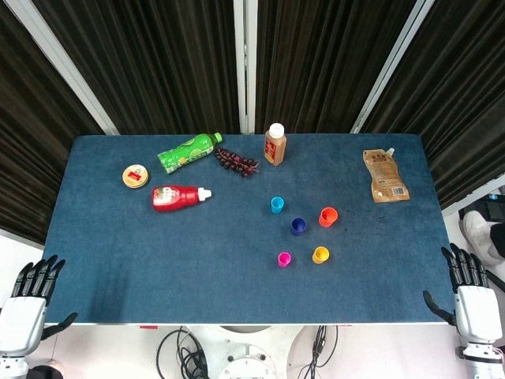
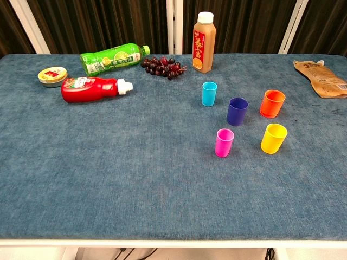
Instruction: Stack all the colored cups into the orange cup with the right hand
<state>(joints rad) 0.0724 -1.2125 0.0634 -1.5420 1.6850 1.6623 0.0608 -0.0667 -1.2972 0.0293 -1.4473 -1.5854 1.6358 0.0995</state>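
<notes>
The right hand [image 1: 476,304] hangs off the near right corner of the table [image 1: 158,268], palm down with its fingers spread wide and nothing in them; it touches none of the cups. The left hand [image 1: 24,308] sits off the near left corner in the same manner, fingers apart and empty. Both show only in the head view.

The five cups stand upright and apart from one another, right of the table's middle. The orange cup [image 2: 272,103] is the one nearest the right edge. Just beside it, toward the left edge, stands the dark blue cup [image 2: 237,111], and beyond that, nearer the far edge, the light blue cup [image 2: 209,93]. The yellow cup [image 2: 274,138] stands on the near side of the orange one, with the pink cup [image 2: 224,142] to its left.

Along the far edge a brown juice bottle [image 2: 203,42] stands upright, with a bunch of dark grapes [image 2: 162,67] to its left. A green bottle [image 2: 113,59] lies on its side beyond the grapes, a red ketchup bottle [image 2: 92,89] lies near it, and a small round tin [image 2: 52,76] sits closest to the left edge. A brown pouch [image 2: 322,77] lies flat near the far right corner
</notes>
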